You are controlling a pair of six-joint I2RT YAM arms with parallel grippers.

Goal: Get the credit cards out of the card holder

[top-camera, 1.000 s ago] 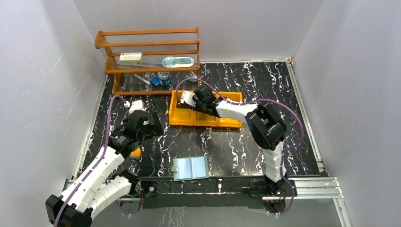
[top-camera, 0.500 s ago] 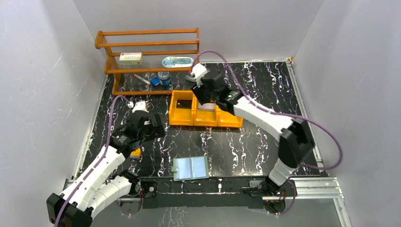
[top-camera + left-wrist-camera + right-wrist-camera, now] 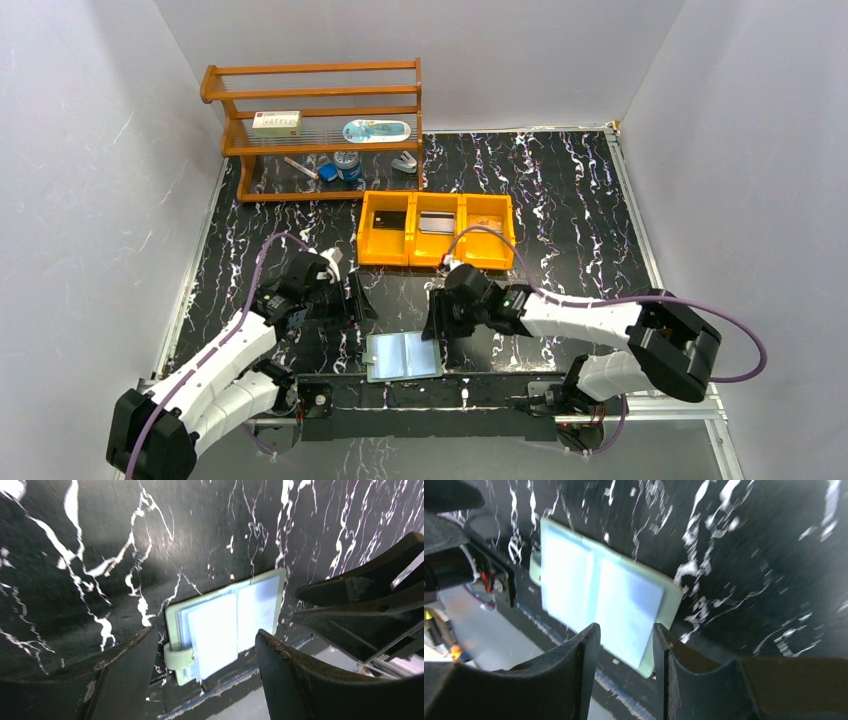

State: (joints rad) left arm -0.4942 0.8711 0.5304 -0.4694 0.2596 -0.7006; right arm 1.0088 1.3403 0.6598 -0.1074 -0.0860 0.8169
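Note:
The muted-green card holder (image 3: 403, 355) lies open on the black marbled table by the near edge, its pale glossy pockets up. It shows in the left wrist view (image 3: 227, 625) and the right wrist view (image 3: 599, 602). My left gripper (image 3: 355, 300) is open and empty just left of it (image 3: 205, 655). My right gripper (image 3: 436, 320) is open and empty just above its right edge (image 3: 626, 635). A black card (image 3: 390, 219) and a silver-grey card (image 3: 437, 222) lie in the orange tray (image 3: 436, 257). I can make out a tan card there too.
A wooden rack (image 3: 310, 95) stands at the back left with a white box (image 3: 277, 122) and an oval blue tin (image 3: 376, 130) on it, and small items beneath. The metal rail (image 3: 500, 385) of the table's near edge runs just below the card holder.
My right arm has swung from the orange tray at the back down to the card holder at the front. My left gripper has moved right and nearer to the holder.

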